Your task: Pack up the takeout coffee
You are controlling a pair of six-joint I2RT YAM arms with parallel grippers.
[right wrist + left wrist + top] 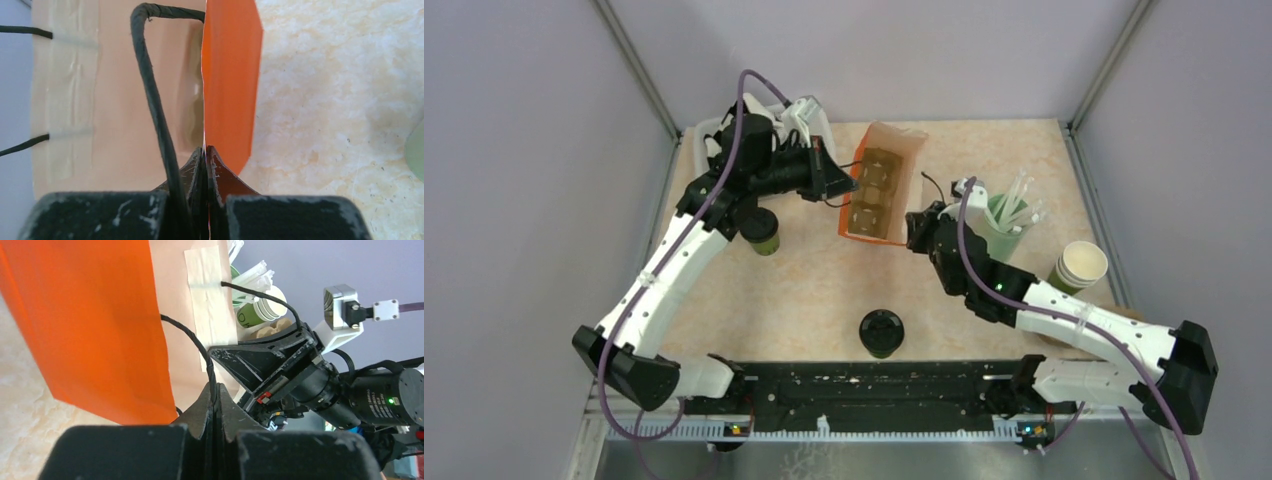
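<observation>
Top external view: both jaws clamp the orange bag (871, 236), the left by its cord handle, the right by its rim; green cup (764, 238) lies lower left, nearer left arm.

Light: bright and even from overhead in all my views.
Shadows: I see only soft, short ones under the arms on the table (804, 310).
Sheen: mild gloss on the orange bag (231, 75).
Focus: top view sharp; left gripper (215, 390) and right gripper (205, 150) blur close to their lenses.
Edges: the enclosure walls (514, 150) splay outward in my top view.
</observation>
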